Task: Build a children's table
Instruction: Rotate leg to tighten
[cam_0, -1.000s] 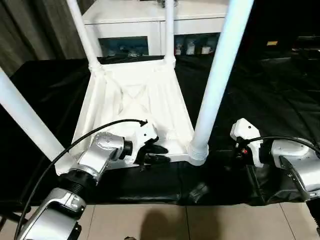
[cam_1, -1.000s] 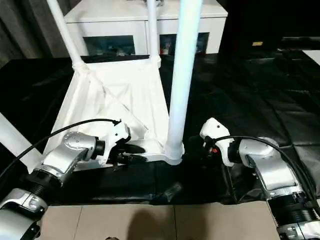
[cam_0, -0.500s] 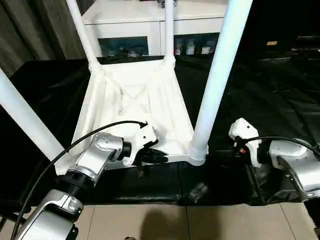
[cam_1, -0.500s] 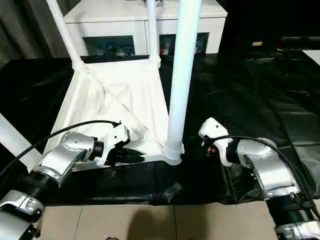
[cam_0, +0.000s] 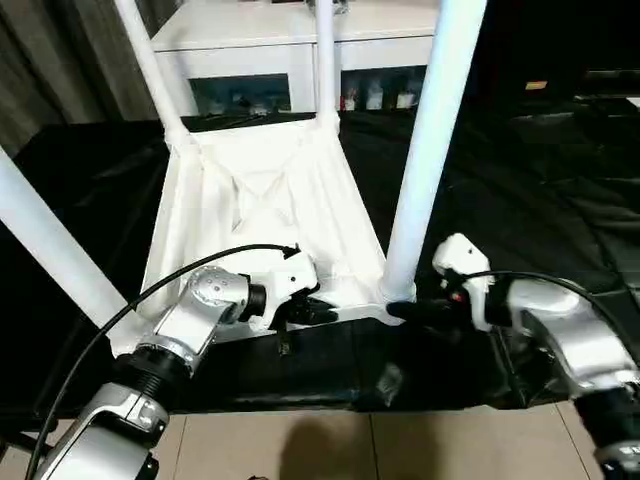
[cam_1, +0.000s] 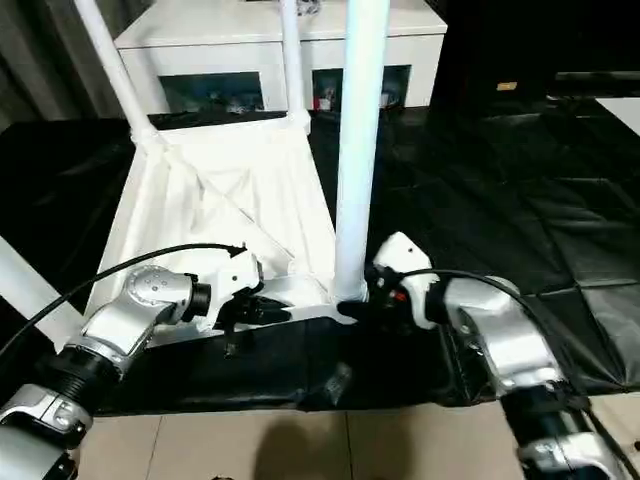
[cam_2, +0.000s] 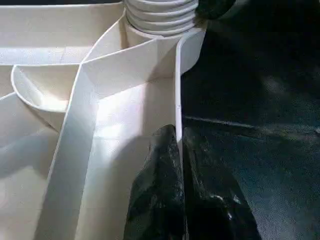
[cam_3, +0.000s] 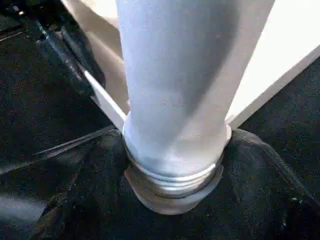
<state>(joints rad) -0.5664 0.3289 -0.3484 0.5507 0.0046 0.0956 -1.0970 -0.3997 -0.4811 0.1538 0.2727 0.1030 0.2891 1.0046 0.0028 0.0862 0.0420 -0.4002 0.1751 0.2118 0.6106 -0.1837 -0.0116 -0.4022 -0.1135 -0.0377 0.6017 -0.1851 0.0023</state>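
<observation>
Four white tube legs stand up from an upside-down white plastic tabletop (cam_0: 265, 215) that lies with its ribbed underside facing up on a black sheet (cam_0: 520, 190), with a white cabinet (cam_0: 290, 40) with glass doors behind it. Nearest the robot on its right side, one leg (cam_0: 425, 150) rises from the round corner socket (cam_3: 172, 182); another near leg (cam_0: 50, 240) slants up at the left edge, and two far legs (cam_0: 150, 70) (cam_0: 324, 60) stand at the back corners. Down at the tabletop's near edge, the left gripper (cam_2: 177, 145) has its two black fingers (cam_2: 155, 195) pressed together on the thin upright rim wall (cam_2: 176, 95) of the tabletop, one finger inside the rim and one outside, close beside the near right socket. Over at that corner, the right gripper (cam_0: 415, 310) reaches in level from the right, and its black fingers (cam_3: 85, 195) stand wide, one on each side of the leg's base just above the socket; from the right wrist view they sit snug around the ribbed collar, though whether they press on it cannot be told. Beyond the sheet's near edge lies a pale tiled floor (cam_0: 300, 450).
</observation>
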